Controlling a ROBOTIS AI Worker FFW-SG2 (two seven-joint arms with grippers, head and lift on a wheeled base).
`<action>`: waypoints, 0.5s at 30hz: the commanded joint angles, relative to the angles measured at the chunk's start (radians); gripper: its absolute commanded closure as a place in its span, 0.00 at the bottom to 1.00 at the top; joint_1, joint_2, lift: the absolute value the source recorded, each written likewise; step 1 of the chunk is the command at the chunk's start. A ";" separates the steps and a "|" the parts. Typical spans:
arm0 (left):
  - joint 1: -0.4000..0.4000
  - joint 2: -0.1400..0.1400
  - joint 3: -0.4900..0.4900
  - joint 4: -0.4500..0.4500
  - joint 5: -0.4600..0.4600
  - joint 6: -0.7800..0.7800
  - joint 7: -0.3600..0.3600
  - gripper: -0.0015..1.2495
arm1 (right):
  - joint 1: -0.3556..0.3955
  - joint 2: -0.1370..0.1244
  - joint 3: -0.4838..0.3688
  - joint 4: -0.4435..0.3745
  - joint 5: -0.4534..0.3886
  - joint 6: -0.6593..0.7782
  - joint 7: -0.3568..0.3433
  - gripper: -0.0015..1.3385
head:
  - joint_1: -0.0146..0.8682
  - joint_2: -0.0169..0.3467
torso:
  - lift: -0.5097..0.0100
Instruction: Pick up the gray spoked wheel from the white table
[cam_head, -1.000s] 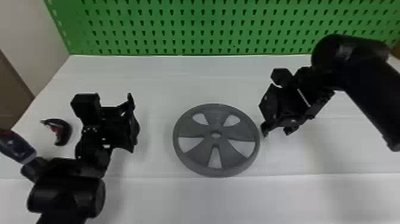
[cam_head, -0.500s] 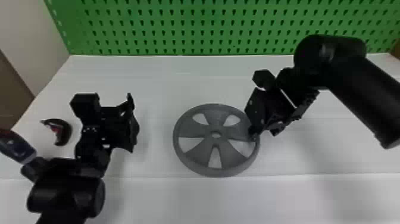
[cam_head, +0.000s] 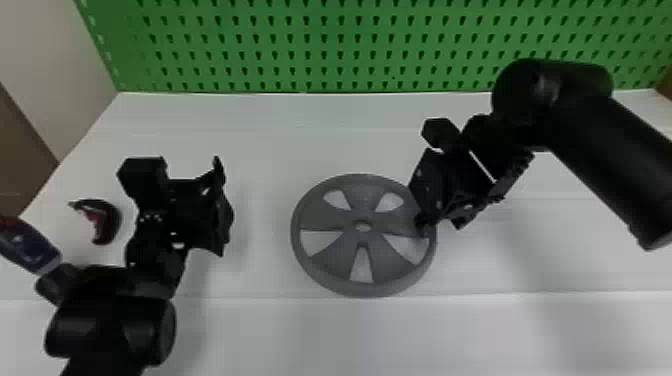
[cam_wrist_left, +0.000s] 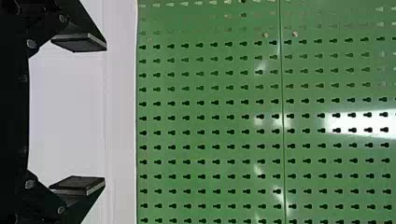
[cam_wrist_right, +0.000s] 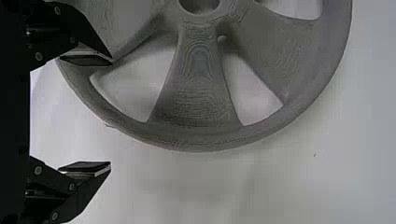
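Note:
The gray spoked wheel (cam_head: 362, 255) lies flat on the white table (cam_head: 260, 335), and its rim and spokes show large beside the fingers in the right wrist view (cam_wrist_right: 201, 107). At the wheel's right edge is my right gripper (cam_head: 425, 225), partly covering the rim from above. In its wrist view the right gripper (cam_wrist_right: 88, 114) stands open, one finger over the wheel and the other over bare table. My left gripper (cam_head: 222, 210) is parked left of the wheel, apart from it; the left gripper (cam_wrist_left: 79, 116) is open with nothing between its fingers.
A green pegboard (cam_head: 320, 45) rises along the table's back edge. Beyond the left arm lie a black and red curved object (cam_head: 112, 220) and a blue and red item (cam_head: 30, 247) near the left side. Bare white surface surrounds the wheel.
My right arm has moved left, bringing its gripper from beside the wheel to over its right rim. The left arm and the wheel have stayed put.

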 joint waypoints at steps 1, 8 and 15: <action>0.000 0.000 0.002 0.000 0.000 0.000 0.000 0.20 | 0.011 0.006 -0.041 0.012 0.006 0.003 0.000 0.35 | 0.93 0.17 | 0.79; -0.001 0.000 -0.002 0.000 0.000 0.000 0.002 0.20 | 0.021 0.040 -0.138 0.072 0.066 0.003 0.000 0.35 | 0.93 0.17 | 0.79; -0.001 0.000 -0.002 0.000 0.000 0.006 0.002 0.20 | 0.031 0.066 -0.204 0.071 0.163 0.003 0.000 0.35 | 0.93 0.17 | 0.79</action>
